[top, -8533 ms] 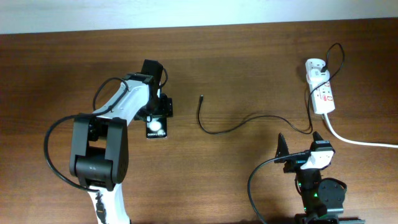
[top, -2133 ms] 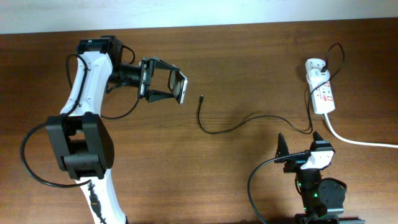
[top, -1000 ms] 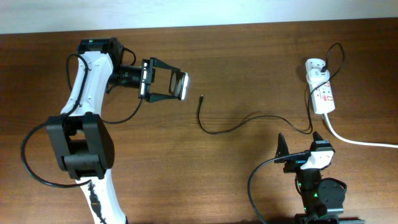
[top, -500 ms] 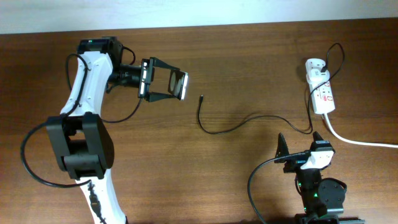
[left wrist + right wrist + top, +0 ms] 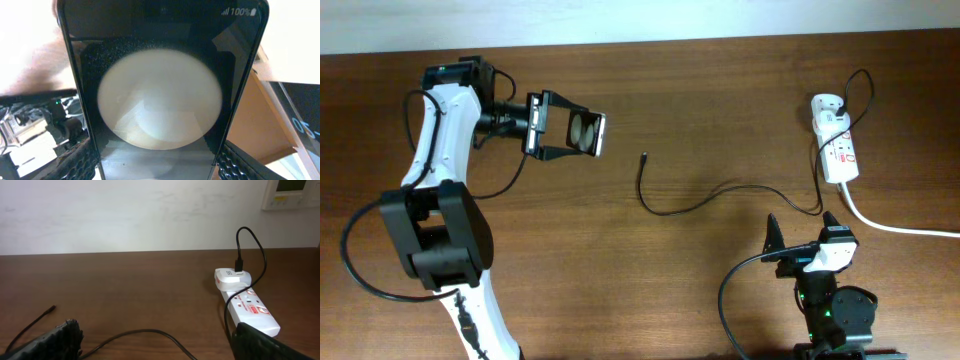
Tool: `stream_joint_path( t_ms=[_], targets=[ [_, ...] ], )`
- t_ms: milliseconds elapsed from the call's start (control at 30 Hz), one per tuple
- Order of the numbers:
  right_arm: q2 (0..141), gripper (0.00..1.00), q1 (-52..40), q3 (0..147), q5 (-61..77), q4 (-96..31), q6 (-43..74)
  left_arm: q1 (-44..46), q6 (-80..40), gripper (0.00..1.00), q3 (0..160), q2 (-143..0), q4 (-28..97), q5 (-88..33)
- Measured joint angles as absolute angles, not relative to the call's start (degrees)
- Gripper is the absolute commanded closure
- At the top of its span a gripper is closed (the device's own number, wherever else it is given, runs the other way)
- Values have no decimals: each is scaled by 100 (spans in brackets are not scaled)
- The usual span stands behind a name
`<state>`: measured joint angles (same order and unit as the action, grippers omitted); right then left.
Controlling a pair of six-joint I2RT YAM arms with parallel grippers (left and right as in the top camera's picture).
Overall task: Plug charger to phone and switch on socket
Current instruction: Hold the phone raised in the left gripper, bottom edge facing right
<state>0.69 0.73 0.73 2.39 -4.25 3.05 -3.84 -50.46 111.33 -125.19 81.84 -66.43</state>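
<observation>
Dark brown wood: the table (image 5: 720, 90), backed by a plain white wall (image 5: 125, 215) on which a small pale panel (image 5: 295, 192) is mounted.

Item, the phone (image 5: 588, 133): clamped edge to edge between the fingers of the left gripper (image 5: 582, 133) and held up clear of the wood. In the left wrist view its dark face with a large pale disc fills the frame.

Item, the charger (image 5: 690, 207): laid loose on the wood. Its free tip is seen just ahead of the left fingertips, apart from the phone and not yet plugged in. Its far end is run up into the white adapter (image 5: 232, 277).

Item, the socket (image 5: 838, 150): set well ahead of the right gripper (image 5: 802, 225) and slightly to its right. A thick white cord (image 5: 890, 228) trails from it. The position of its switch cannot be told.

Item, the right gripper: spread wide, nothing held, parked near its base.

Status, as judged: the phone is secured; seating the tip in the phone and switching the socket on are both outstanding.
</observation>
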Motion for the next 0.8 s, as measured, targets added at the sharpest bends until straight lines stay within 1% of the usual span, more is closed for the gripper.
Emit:
stream_joint_path(
  t_ms=[333, 567, 800],
  targets=[
    [69, 1, 73, 73, 239, -423, 303, -384, -5107, 92, 11133, -12715, 8134, -6460],
    [69, 1, 73, 73, 239, -423, 305, -370, -5105, 91, 11133, -13152, 8193, -6469],
    [69, 1, 73, 73, 239, -425, 307, -303, -4847, 89, 11133, -13152, 8884, -6626]
  ],
)
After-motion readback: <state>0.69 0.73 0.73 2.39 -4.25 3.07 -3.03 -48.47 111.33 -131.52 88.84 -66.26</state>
